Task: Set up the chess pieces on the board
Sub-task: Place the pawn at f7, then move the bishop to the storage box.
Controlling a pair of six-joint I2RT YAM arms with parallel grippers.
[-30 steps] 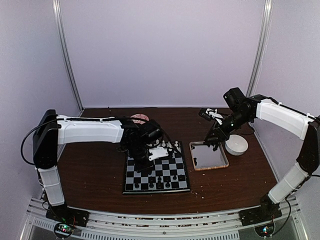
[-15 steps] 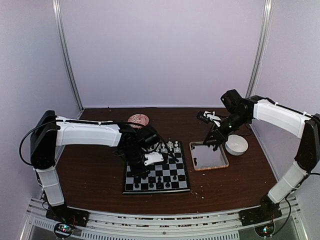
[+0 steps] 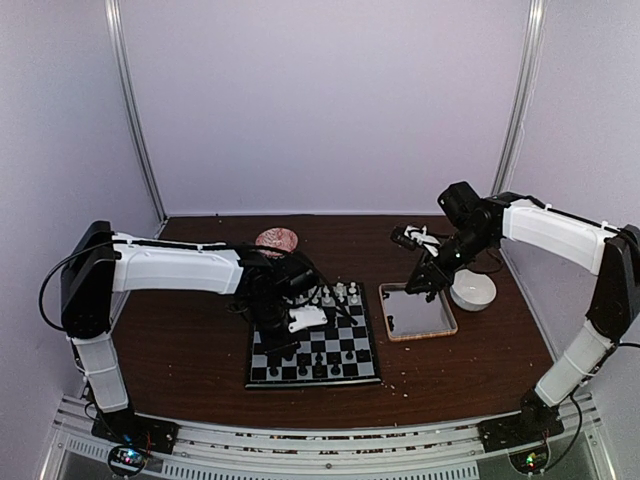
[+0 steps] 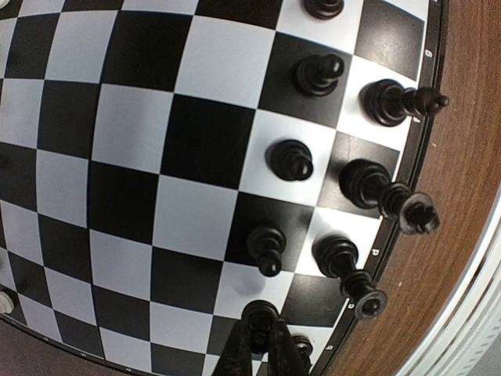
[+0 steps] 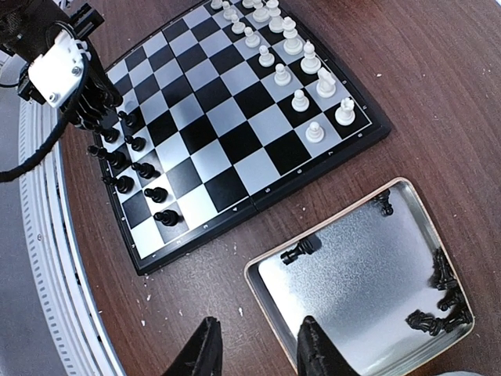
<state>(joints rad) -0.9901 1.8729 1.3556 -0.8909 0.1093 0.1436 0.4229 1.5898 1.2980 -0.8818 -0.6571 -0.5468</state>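
Two thin fingers of the left gripper [image 4: 262,348] are pinched together on a black pawn [image 4: 261,313], over the board [image 4: 125,180] in the second row from its rim. Ahead of that gripper more black pawns [image 4: 290,160] line the same row, and taller black pieces [image 4: 376,184] fill the edge row to its right. The right gripper [image 5: 261,351] hangs part open, holding nothing, above the near rim of a metal tray [image 5: 352,258] (a few black pieces [image 5: 438,317] lie in it). Beyond it and to the left lies the board, with white pieces [image 5: 301,100] along the far side, all on the brown counter [image 5: 438,70].
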